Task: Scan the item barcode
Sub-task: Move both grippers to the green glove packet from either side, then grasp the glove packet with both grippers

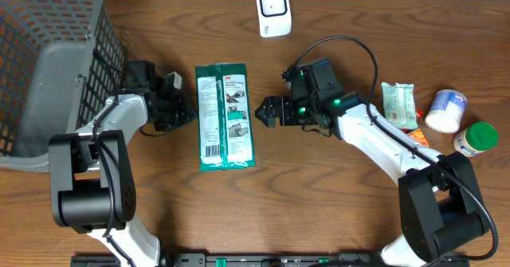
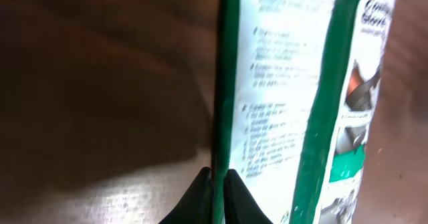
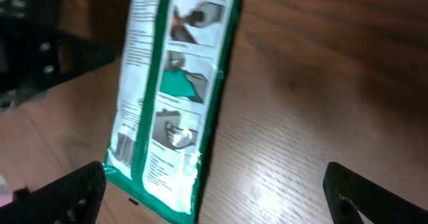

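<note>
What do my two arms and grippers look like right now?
Left arm and right arm: white links, black joints and bases. Left gripper and right gripper: black, wedge-shaped fingers. Right wrist shows green lights and a looping black cable.

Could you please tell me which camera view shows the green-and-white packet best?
Overhead: the whole packet shows, barcode included. The left wrist sees only a strip of it, its edge just beyond the shut left gripper; the right wrist shows most of it, blurred.
</note>
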Tool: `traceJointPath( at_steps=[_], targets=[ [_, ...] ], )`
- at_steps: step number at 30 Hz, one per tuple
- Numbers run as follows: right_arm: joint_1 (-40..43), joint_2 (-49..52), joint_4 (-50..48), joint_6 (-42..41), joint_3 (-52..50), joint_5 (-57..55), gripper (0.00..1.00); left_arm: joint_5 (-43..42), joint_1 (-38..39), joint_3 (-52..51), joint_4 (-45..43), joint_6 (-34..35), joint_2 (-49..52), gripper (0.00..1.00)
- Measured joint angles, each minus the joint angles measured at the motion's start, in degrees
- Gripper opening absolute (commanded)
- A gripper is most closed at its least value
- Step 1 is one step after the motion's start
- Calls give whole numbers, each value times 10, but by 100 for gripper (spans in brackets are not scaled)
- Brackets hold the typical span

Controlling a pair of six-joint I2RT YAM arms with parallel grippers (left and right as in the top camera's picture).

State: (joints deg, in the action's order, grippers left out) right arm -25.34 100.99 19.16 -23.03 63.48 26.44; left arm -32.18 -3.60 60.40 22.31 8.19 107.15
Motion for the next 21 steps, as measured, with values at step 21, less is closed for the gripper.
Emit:
traceJointPath(
  at_steps=[21],
  targets=[
    [0,37,-84,48,-1,-27,88,269,99,1,-56,9,0,11]
  ],
)
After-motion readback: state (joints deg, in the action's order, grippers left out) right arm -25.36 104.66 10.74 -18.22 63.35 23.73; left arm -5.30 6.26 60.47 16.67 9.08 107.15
